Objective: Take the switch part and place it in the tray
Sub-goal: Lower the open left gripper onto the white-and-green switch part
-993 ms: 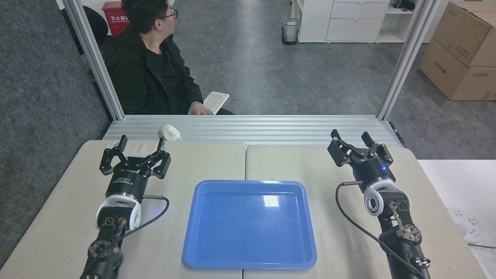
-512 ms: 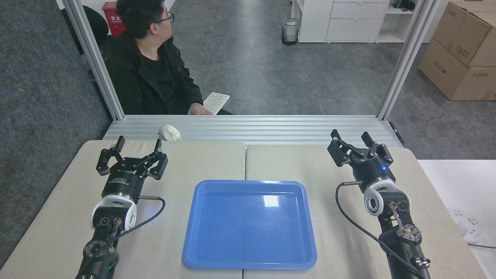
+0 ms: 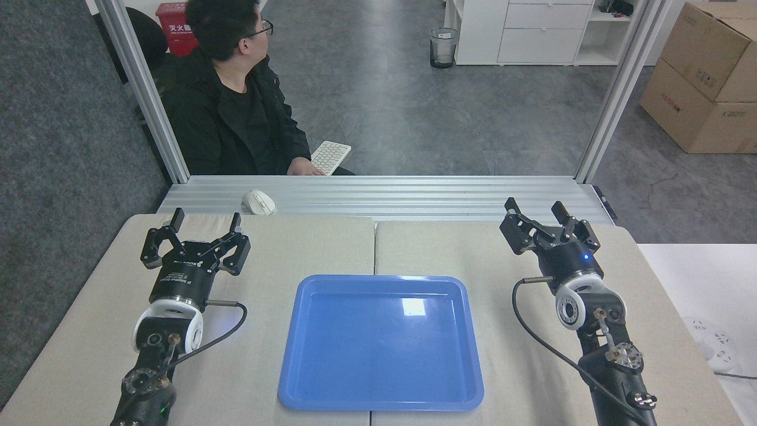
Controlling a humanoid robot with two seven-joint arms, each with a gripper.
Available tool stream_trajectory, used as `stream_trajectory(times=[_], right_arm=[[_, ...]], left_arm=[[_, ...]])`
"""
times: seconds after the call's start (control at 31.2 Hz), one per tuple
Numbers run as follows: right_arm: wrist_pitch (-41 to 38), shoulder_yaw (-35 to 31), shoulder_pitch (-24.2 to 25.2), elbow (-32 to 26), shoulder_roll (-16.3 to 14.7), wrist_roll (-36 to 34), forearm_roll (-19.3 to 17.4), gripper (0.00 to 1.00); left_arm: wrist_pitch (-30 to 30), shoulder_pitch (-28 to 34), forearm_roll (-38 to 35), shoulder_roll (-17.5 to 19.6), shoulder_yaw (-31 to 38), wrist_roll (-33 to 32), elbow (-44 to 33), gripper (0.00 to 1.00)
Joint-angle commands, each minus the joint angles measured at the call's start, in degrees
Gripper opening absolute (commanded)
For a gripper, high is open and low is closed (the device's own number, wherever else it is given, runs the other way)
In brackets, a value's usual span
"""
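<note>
The blue tray (image 3: 381,343) is lying flat in the middle of the beige desk (image 3: 473,254), straddling the seam between the two desk pads, with its long axis running left to right. Its floor is showing only a glossy window reflection. The switch part is not showing anywhere in this view, so I cannot tell where it is lying or which way it is pointing.

The left tool (image 3: 204,220) is hovering over the left pad, well to the left of the tray, with its fingers spread wide and gripping nothing; it is pointing toward the far edge of the desk. The right tool (image 3: 535,210) is hanging over the right pad, off the tray's far right corner and apart from it, also pointing away and tilted a little leftward, its fingers standing wide with nothing between them.

A white computer mouse (image 3: 258,202) is resting on the ribbed aluminium ledge (image 3: 414,195) just beyond the desk, not far past the left tool. Behind the ledge a person in a black jacket (image 3: 230,112) is sitting, turned to the side, one hand resting on a white keyboard (image 3: 330,157)
</note>
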Motion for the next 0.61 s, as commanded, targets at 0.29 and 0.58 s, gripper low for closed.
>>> stream_trajectory(times=[0.29,0.58], right_arm=[[0.02,-0.01,0.00,0.00,0.00,-0.04,-0.16,1.00],[-0.07,-0.01,0.00,0.00,0.00,-0.04,-0.16,1.00]], left_arm=[[-0.84,2.39,0.20,0.69,0.27,0.06,0.38,1.00],[-0.48,3.70,0.11,1.65,0.80,4.10,4.41,1.00]])
